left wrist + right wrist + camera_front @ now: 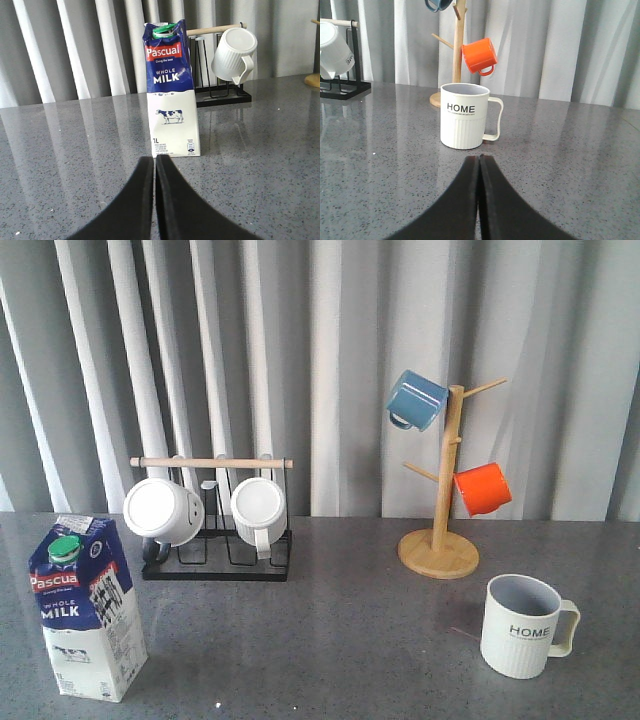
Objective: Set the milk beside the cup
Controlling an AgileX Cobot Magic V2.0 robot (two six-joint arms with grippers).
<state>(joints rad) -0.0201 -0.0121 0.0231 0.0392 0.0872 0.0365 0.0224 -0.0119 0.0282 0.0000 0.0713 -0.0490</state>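
Nearest the front camera stands the milk (86, 607), upright on the table (340, 640), well apart from the cup (523, 626) and far to the cup's left as the robot faces. Between them the grey surface holds nothing; behind, further from the cup, sit a black rack (215, 540) with white mugs and a wooden mug tree (440, 490).

Neither arm shows in the front view. Each wrist view shows its own fingers pressed together: the left gripper (154, 172) points at the milk with a gap of table before it, the right gripper (479, 167) points at the cup, likewise short of touching.

Nothing is grasped yet. Risks, as I judge them: the milk is tall and narrow, so a closed or late-opening left gripper could push it over; a high or off-centre pinch could tilt it in transit; setting it down too close could knock the cup.
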